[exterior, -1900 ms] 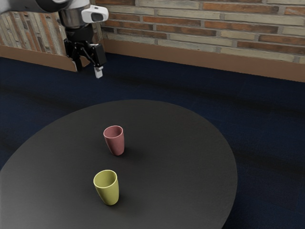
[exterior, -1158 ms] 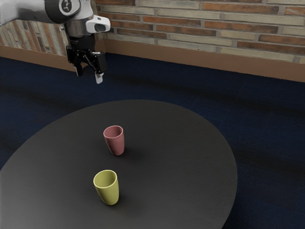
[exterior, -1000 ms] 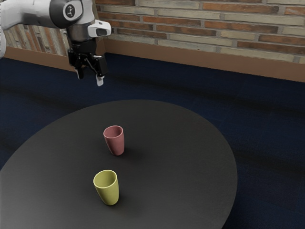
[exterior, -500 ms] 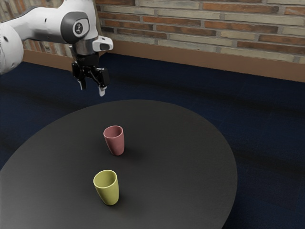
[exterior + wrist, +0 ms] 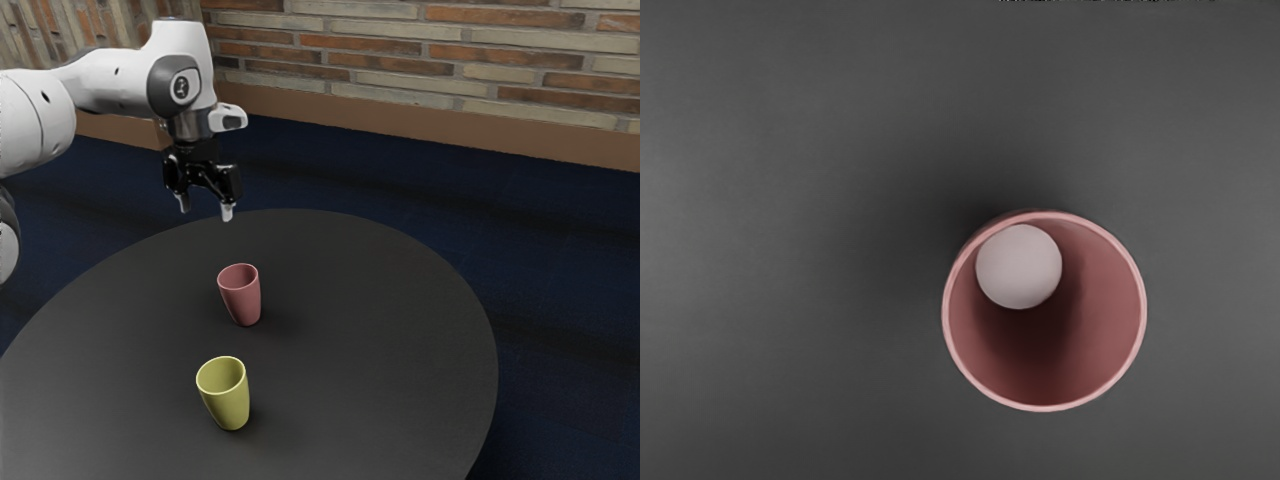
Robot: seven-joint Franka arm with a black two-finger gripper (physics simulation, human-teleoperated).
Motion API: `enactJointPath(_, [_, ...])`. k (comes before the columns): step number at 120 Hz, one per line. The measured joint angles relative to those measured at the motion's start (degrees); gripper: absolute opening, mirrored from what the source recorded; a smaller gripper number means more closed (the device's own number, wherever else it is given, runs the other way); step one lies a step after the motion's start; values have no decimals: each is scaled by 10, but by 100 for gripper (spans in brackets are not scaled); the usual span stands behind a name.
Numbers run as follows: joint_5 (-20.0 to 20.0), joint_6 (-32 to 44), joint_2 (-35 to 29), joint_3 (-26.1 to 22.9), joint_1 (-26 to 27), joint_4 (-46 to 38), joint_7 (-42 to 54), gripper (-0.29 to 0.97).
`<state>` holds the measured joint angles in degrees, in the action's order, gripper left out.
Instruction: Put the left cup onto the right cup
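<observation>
Gripper [image 5: 205, 208] spread, empty, over pink cup [image 5: 240, 293]. Exterior view adds yellow cup [image 5: 223, 392], apart. Wrist view looks into pink cup's pale bottom.

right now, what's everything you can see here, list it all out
pink cup: one, pink, upright on the table, nearer the far side; the wrist view looks straight down into it
yellow cup: one, yellow-green, upright on the table, nearer the camera than the pink cup, apart from it
table: one, round, black, under both cups
floor: dark blue, around the table
brick wall: one, red-brown and pale bricks, at the back
baseboard: one, brown, along the foot of the wall
arm: one, white, coming in from the exterior view's left
gripper: one, black, open, empty, in the air above the pink cup
</observation>
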<state>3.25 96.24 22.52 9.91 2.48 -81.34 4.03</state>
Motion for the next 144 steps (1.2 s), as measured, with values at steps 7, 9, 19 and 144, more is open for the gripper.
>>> enactJointPath(7, [1,7,3,0,-2,-2,-6,68])
enactJointPath(9, [1,8,4,0,-3,-3,-7,68])
enactJointPath(19, [2,18,9,0,-5,-5,-15,68])
enactJointPath(144, [13,117,19,-1,-5,-101,-60,68])
